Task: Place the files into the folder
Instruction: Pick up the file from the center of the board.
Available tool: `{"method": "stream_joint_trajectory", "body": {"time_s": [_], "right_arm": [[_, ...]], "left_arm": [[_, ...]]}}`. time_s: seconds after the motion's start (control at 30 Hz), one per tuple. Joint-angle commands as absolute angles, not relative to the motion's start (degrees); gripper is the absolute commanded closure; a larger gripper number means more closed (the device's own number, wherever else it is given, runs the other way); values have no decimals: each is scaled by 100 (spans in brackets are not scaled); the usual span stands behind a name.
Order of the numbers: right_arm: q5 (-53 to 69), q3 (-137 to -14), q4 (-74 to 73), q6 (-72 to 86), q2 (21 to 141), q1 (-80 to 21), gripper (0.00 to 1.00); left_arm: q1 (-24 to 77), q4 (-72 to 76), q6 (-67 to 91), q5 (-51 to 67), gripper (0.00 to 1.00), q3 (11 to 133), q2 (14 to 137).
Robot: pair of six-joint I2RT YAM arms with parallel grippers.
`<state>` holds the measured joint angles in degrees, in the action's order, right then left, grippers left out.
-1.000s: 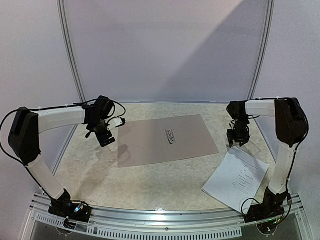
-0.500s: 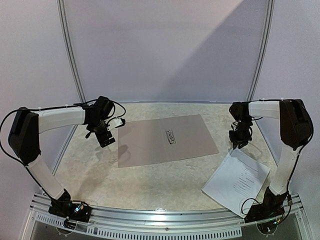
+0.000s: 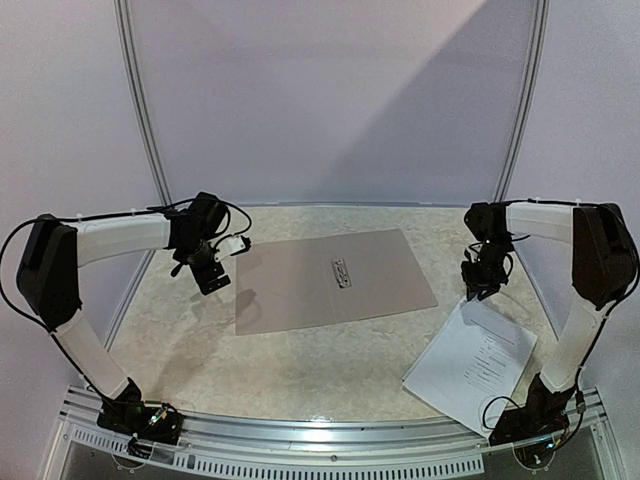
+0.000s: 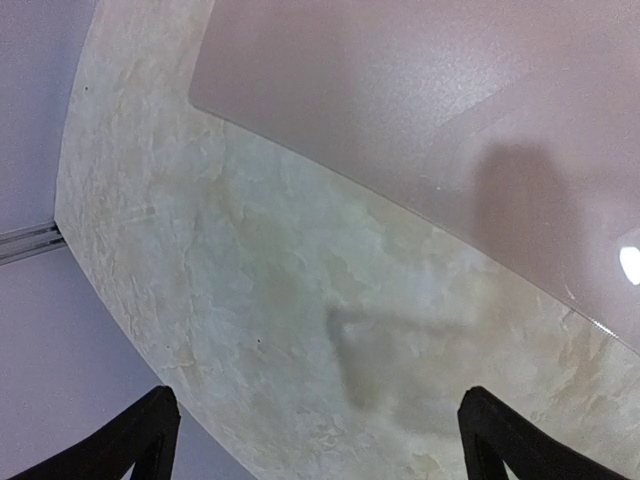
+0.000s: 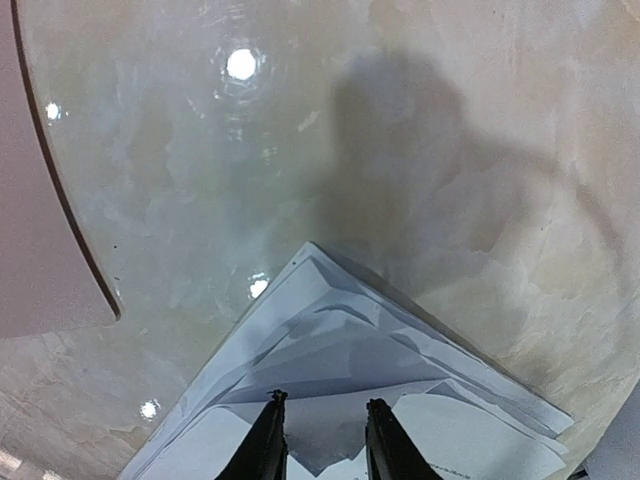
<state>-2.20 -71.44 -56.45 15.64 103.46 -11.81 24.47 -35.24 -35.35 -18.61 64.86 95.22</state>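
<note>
Since earlier frame, right arm had swung outward and down, right fingers (image 3: pixel 476 291) narrowing onto far corner of files (image 3: pixel 470 365).
Top: folder (image 3: pixel 325 280) lay flat mid-desk (image 3: pixel 330 365). Files sat near right edge, apart from folder. Left fingers (image 3: pixel 212 279) hovered just beside folder's left edge.
Left wrist: left fingers spread wide, holding nothing.
Right wrist: right fingers part open around rumpled top sheets of files.

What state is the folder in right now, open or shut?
Open: the folder lies spread flat on the table, its silver clip exposed in the top view. The files lie outside it, to its right.
</note>
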Motion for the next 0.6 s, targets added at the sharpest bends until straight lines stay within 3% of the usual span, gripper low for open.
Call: {"method": "stream_joint_trajectory", "body": {"time_s": [0.0, 0.3, 0.57], "right_arm": [[-63, -7037, -5601, 1487, 10322, -1152, 71], [59, -6984, -5603, 1532, 10475, -1164, 59], [32, -7012, -5668, 1460, 10251, -1198, 55]], "left_arm": [[2465, -3509, -3524, -1838, 0, 6478, 9501], [2461, -3530, -3520, -1799, 0, 6504, 9518], [2465, -3531, -3516, -1793, 1, 6508, 9563]]}}
